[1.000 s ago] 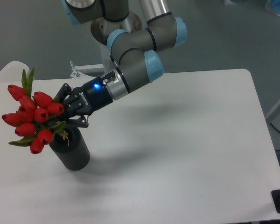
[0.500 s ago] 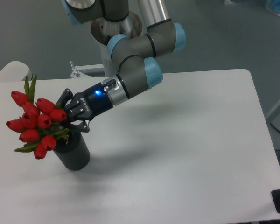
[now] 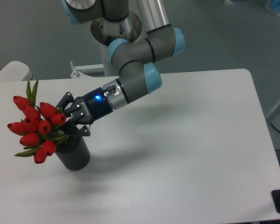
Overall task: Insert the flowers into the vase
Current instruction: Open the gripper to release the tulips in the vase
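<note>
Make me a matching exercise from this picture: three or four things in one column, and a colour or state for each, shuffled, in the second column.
Column one:
1. flowers
2. vase
3. gripper
4. table

Column two:
A. white, flat
B. dark, ribbed cylinder standing upright
C. red buds leaning out to the left
D. black, with a blue light behind it, closed on the stems

Pairs: 1-C, 2-B, 3-D, 4-A

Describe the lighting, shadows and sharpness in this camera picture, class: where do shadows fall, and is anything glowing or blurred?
Fixed camera view: soft, even light; a faint, diffuse shadow lies on the white table right of the dark vase and under the arm; a small blue light glows on the gripper wrist; the red tulips look slightly soft, with no strong glare anywhere.
</note>
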Motion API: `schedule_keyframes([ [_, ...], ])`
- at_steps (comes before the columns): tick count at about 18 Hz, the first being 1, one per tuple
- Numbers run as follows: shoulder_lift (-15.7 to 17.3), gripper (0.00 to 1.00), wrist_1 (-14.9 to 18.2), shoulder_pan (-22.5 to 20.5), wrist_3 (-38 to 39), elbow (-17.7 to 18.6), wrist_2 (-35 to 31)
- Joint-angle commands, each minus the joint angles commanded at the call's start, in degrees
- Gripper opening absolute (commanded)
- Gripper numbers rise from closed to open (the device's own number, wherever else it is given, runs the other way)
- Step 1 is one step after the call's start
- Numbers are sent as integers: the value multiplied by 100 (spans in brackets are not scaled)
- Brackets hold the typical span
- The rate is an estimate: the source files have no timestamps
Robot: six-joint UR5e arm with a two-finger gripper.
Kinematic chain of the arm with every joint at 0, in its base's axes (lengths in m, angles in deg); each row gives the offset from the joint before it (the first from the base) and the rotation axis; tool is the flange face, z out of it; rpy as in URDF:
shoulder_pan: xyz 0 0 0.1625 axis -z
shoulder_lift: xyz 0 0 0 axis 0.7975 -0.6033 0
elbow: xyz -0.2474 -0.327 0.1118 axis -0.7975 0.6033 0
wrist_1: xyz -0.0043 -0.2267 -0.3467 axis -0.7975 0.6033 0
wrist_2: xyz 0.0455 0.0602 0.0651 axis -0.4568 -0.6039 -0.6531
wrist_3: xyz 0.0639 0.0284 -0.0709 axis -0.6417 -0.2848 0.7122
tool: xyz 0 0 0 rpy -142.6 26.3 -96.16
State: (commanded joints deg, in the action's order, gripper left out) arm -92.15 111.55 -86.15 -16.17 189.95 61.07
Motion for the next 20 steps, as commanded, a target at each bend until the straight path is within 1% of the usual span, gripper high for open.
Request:
schedule_keyframes([
  [1,-9,82,9,0,0,0,0],
  [3,-9,84,0,-26,0,-9,0],
  [4,-9,94,-9,-53,0,-9,0],
  [5,-9,100,0,-62,0,-9,0],
  [11,17,100,-18,-158,-52,17,0],
  [13,26,100,-18,-228,-219,53,-9],
  [16,70,100,-18,-281,-351,228,-9],
  [18,97,100,-18,-290,-360,246,-9],
  [19,105,100,-9,-325,-369,237,-26],
  [20,114,100,-9,-386,-369,229,-183],
])
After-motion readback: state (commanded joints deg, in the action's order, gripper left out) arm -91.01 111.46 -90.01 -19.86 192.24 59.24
